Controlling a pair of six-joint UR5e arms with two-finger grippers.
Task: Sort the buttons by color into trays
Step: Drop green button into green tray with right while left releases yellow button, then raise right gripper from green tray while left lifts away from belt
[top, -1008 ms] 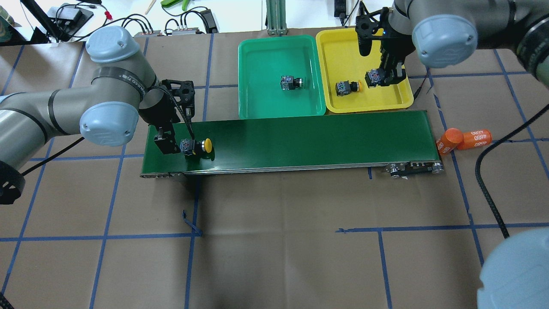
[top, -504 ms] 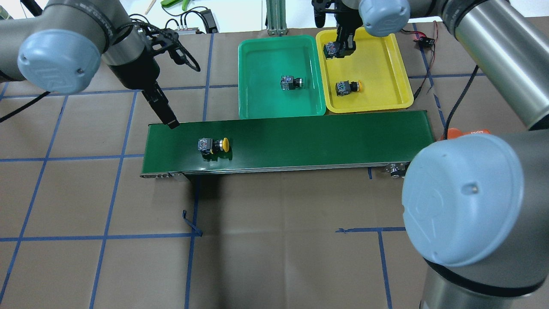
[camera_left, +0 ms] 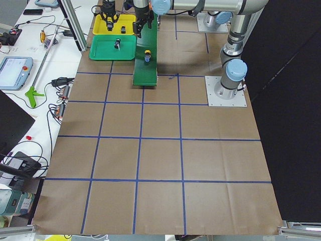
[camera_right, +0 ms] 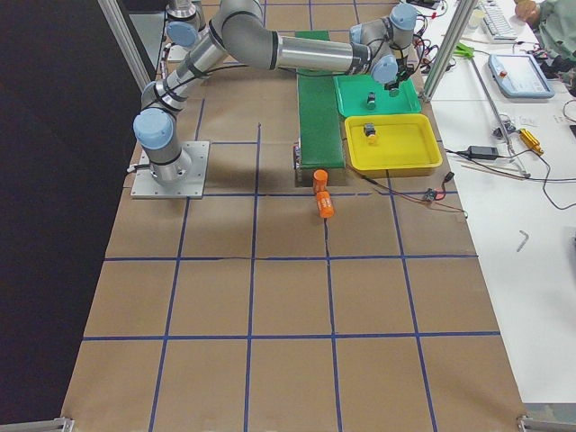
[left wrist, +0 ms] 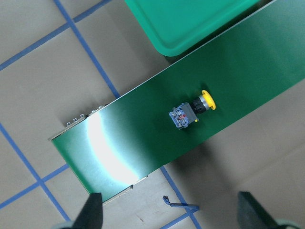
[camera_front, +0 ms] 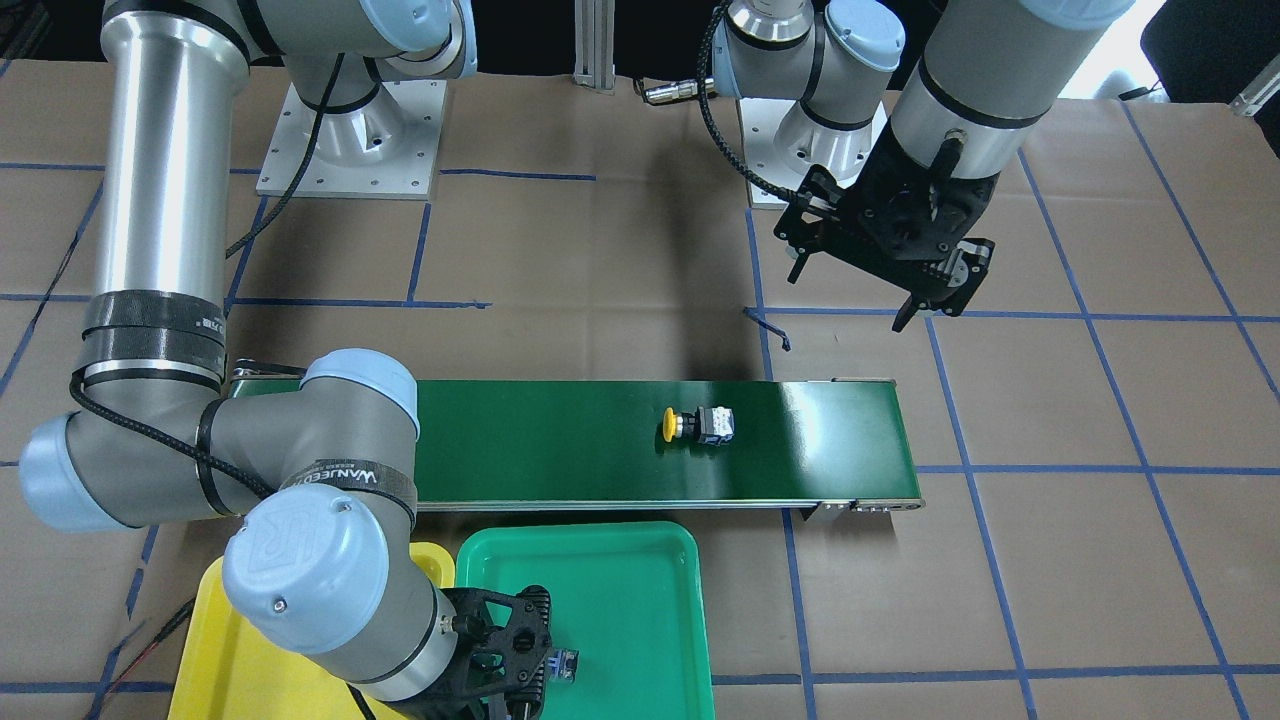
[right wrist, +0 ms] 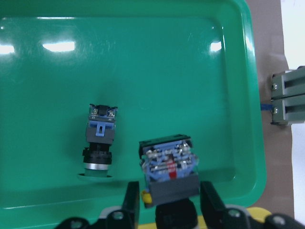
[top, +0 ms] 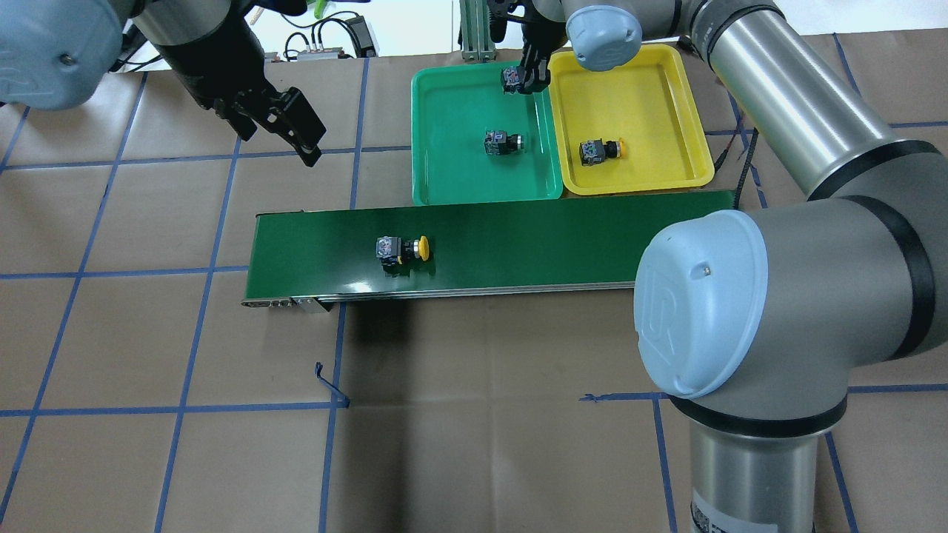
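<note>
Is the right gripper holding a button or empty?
Holding: the right gripper is shut on a button, fingers flanking its body, above the green tray.

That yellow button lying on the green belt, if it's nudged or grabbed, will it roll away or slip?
The yellow button lies on its side. Its blocky body would likely stop it rolling, so a nudge probably pivots it. The belt looks glossy, so it may slide. It looks like hard plastic and small, so probably stiff and light.

Four buttons (top: pixel 402 249), two trays (top: pixel 453 176), two orange cylinders (camera_right: pixel 326 206) — one belt (top: pixel 533 244)
</note>
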